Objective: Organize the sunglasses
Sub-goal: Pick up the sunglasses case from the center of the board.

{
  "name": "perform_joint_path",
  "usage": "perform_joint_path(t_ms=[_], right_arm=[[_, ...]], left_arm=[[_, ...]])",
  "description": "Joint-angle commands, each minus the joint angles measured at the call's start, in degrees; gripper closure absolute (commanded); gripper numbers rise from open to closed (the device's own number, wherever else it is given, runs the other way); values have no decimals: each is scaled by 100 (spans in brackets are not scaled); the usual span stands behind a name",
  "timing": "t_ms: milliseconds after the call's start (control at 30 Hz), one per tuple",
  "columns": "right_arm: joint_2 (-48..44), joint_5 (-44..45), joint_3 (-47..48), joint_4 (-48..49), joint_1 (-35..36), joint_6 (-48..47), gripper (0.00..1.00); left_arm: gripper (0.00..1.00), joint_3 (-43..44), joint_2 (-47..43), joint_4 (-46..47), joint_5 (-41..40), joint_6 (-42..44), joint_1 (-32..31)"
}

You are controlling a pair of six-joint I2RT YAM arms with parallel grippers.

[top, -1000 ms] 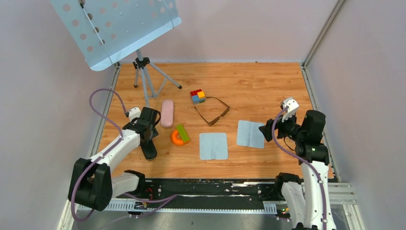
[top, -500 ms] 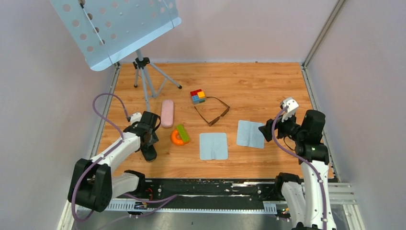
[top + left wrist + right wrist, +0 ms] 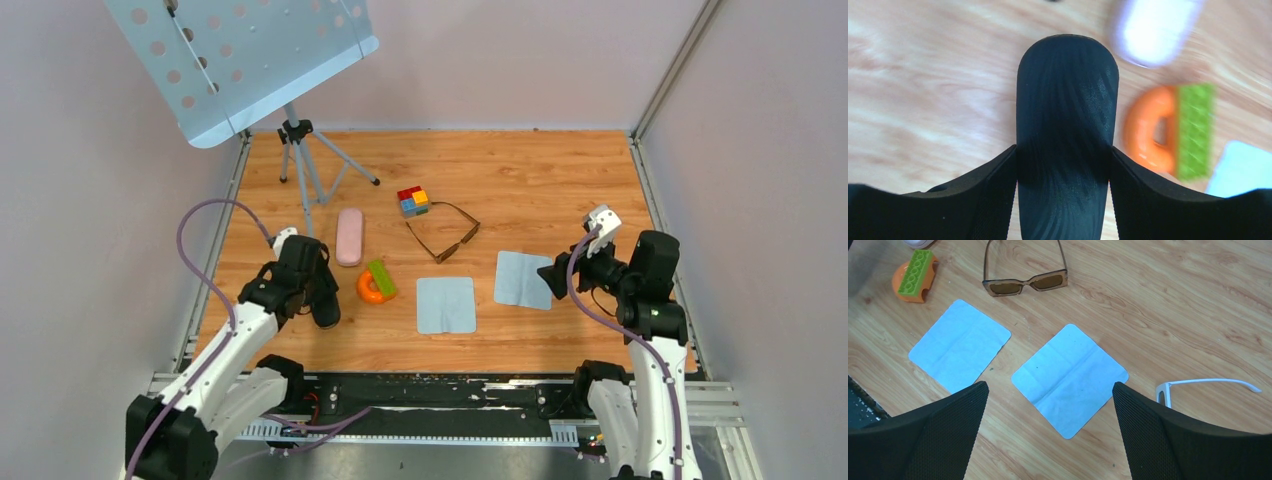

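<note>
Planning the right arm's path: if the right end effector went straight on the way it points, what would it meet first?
Probably the table top, well beyond the nearer blue cloth, though depth is unclear.

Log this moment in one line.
left gripper: closed on black case | right gripper: open, empty | brown sunglasses: unfolded on table, untouched

Overhead wide; wrist views close, downward, share orange ring (image 3: 1140, 130).
</note>
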Motion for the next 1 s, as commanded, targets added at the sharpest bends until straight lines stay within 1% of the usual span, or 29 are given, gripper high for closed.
perform_joint_path(t_ms=[0,33,67,100,200,333,400,500,633,733,800,833,967], right_arm=[[-70,-523,-11,-159,-87,-121,1],[-47,-612,15,-164,-87,-77,1],[-10,-726,57,-175,-87,-32,2],[40,-861,110,-188,-87,20,2],[305,-1438,374,-263,-87,249,4],[769,-2406,737,-192,-56,1060,4],[965,-2573,838,33,49,1499,4],[1077,-2423,960,386,370,1998,4],[1231,-2056,1168,715,1135,2507,0],[1404,-2074,1189,1372,1596,3136,0],[1522,-2154,1103,2057,1712,3867,0],[1605,-2088,1110,2240,1747,4101,0],[1957,-1910,1224,2359,1938,4498,0]], left_arm=[[67,79,-739,1039,1580,516,-523],[67,-5,-929,1356,1972,563,-654],[67,-81,-1081,1840,2603,590,-772],[67,-156,-1201,2185,2977,576,-890],[68,-311,-1414,2993,3489,393,-1275],[73,-563,-1472,4278,3891,-121,-1591],[75,-561,-1305,4800,4031,-326,-1792],[76,-400,-901,5369,4126,-554,-2113],[74,35,-236,5757,4133,-492,-2696],[72,331,297,6014,4116,-496,-3043],[72,444,614,6322,4063,-616,-3165],[72,487,761,6482,4065,-689,-3197],[74,649,1171,6780,3793,-897,-3301]])
